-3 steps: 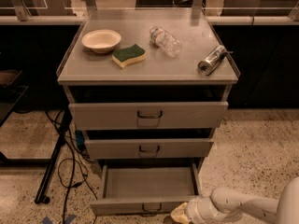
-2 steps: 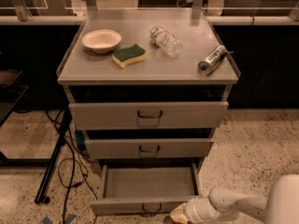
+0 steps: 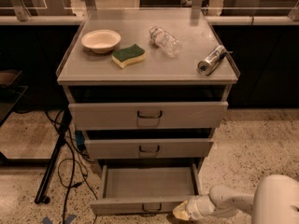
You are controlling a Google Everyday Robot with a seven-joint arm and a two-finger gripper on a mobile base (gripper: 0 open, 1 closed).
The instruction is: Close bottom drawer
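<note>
Three drawers sit in the front of a grey metal table [image 3: 154,69], and your job is the lowest one. That bottom drawer [image 3: 148,183], with a slim grey front panel and a small dark wire handle, is pulled well out toward the near side. Its plain grey interior is open to view with nothing in it.

Your white arm reaches in from the near right. Its cream-tipped end effector [image 3: 183,211] is at the right end of the drawer's front panel, touching it or just beside it. You cannot tell whether it is released or clenched.

The likely trouble is the off-centre contact. A push at the right end could skew the drawer so it binds on its runners, or the tip could slide off the corner. A hard shove might also jolt the table and set rolling the clear plastic bottle [image 3: 164,41] and silver metal can [image 3: 211,60] lying on their sides on top.
</note>
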